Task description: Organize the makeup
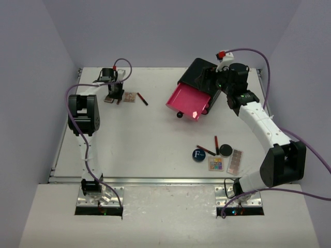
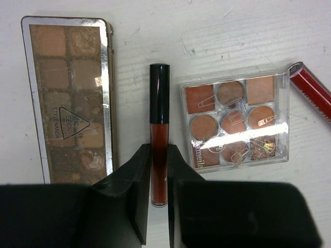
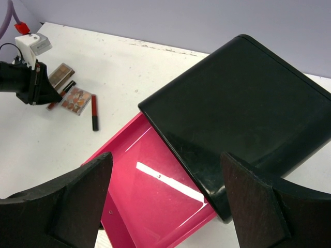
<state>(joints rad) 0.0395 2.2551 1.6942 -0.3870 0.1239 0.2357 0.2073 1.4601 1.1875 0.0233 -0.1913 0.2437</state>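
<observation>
Lip gloss tube point(image 2: 159, 129) lies flat on the table point(image 2: 217, 31), tucked between the long brown palette point(image 2: 70, 98) and the clear square palette point(image 2: 235, 121), and the left pincer point(image 2: 158, 155) is down on it, fingers point(image 2: 137, 175) pressed against both flanks of its lower end: this looks like the pick-up step. The right pincer point(image 3: 165, 170) hangs spread wide, holding nothing, above the pink drawer point(image 3: 150, 201) pulled out of the black box point(image 3: 243, 113). Next call, by my reading: lift straight up without nudging either palette, then carry the tube over to that drawer.
</observation>
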